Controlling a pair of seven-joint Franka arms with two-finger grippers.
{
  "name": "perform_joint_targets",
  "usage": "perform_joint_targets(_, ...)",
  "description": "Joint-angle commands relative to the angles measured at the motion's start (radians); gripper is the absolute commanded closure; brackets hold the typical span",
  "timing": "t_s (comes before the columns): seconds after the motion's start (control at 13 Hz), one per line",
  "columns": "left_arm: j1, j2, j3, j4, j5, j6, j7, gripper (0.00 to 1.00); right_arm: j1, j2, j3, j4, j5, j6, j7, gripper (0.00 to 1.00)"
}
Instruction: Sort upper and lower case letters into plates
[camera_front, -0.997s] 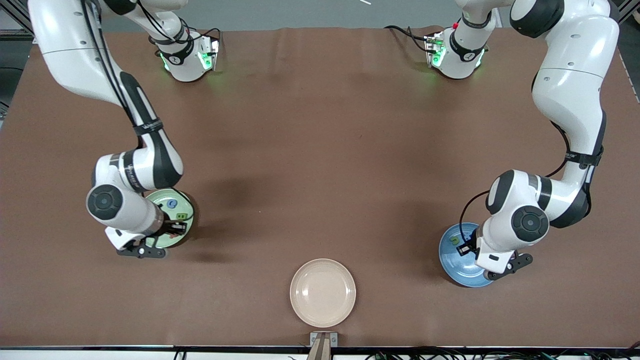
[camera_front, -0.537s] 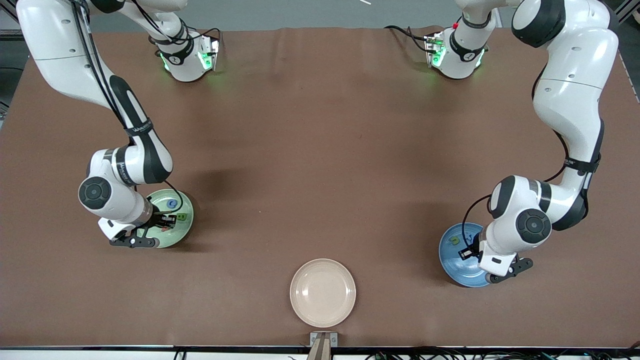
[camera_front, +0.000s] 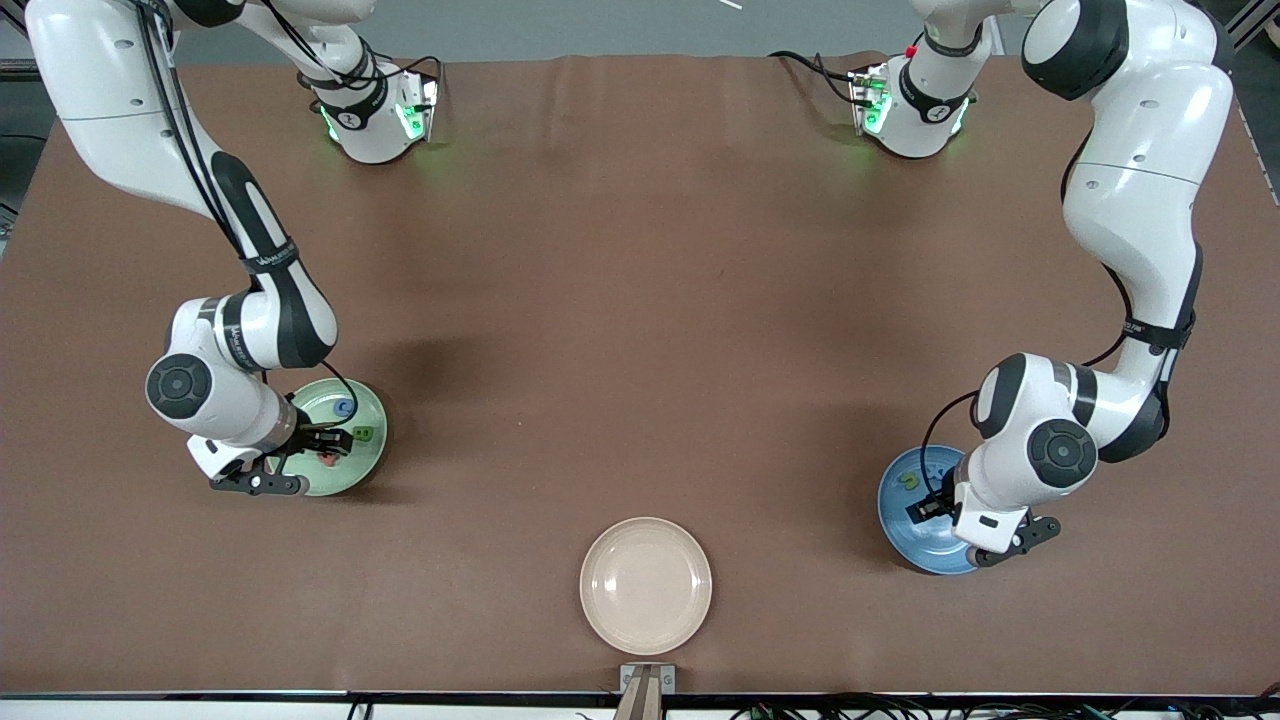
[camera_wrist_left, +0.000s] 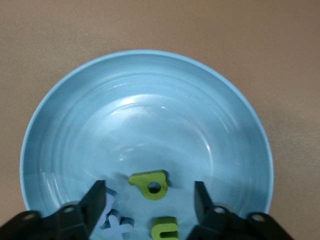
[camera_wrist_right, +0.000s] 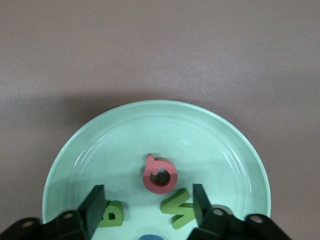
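The mint green plate lies toward the right arm's end of the table. It holds a pinkish-red letter, two green letters and a blue letter. My right gripper hangs open and empty just above this plate. The blue plate lies toward the left arm's end. It holds a green letter with a hole, a second green letter and two pale blue letters. My left gripper hangs open and empty just above this plate.
A cream-beige plate with nothing in it sits near the table's front edge, midway between the two arms. The brown table is bare between the plates. Both arms' bases stand along the table's edge farthest from the front camera.
My right gripper has drawn back across the mint plate toward the right arm's end, and the pinkish-red letter now shows lying in the plate. My left gripper has shifted slightly over the blue plate.
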Motion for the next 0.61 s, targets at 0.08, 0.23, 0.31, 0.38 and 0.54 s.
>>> perform_joint_targets(0.08,-0.009,-0.043,-0.016,-0.011,0.021,-0.031,0.005,0.00,-0.018,-0.133,0.019,-0.023,-0.001,-0.161,-0.016,0.00)
perform_joint_targets(0.23,0.002,-0.068,-0.016,-0.009,0.022,-0.068,0.017,0.00,-0.018,-0.214,0.017,0.015,-0.003,-0.312,-0.031,0.00)
perform_joint_targets(0.31,0.003,-0.082,-0.016,-0.009,0.021,-0.092,0.037,0.00,-0.020,-0.236,0.017,0.064,-0.003,-0.423,-0.055,0.00)
perform_joint_targets(0.38,0.003,-0.105,-0.017,-0.009,0.022,-0.123,0.050,0.00,-0.021,-0.256,0.016,0.122,-0.003,-0.536,-0.066,0.00)
perform_joint_targets(0.54,0.006,-0.160,-0.017,-0.009,0.021,-0.183,0.076,0.00,-0.023,-0.270,0.014,0.252,0.008,-0.722,-0.056,0.00)
